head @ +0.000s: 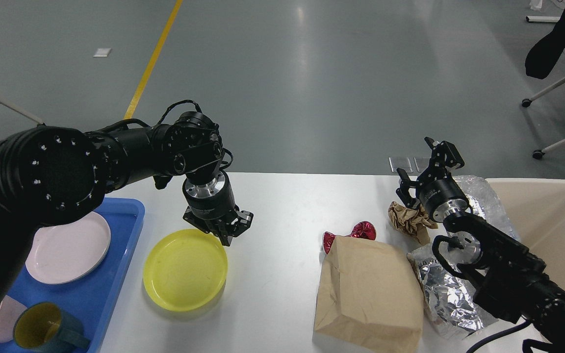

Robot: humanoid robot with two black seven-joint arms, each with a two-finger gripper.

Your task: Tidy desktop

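Brown paper lies nearest me: a flattened bag on the white desktop, which spans the whole lower view, with crinkled silver foil just beside it on the right, partly under my right arm. To my left a blue tray holds a pale plate and a teal mug with a yellow inside, so I judge the tray to be where dishes belong. Just beside the tray a yellow plate is tilted up from the desktop, outside the tray, and I take it for my next piece. My left gripper points down and holds up the plate's far rim; its dark fingers look close together with the rim between them, but I cannot tell how wide they stand. Farther off, a red foil wrapper peeks past the bag's far edge, near a crumpled brown paper wad. My right gripper stands raised above that wad, fingers spread and empty, beside clear plastic wrap and the cream bin, which I judge suits the rubbish.
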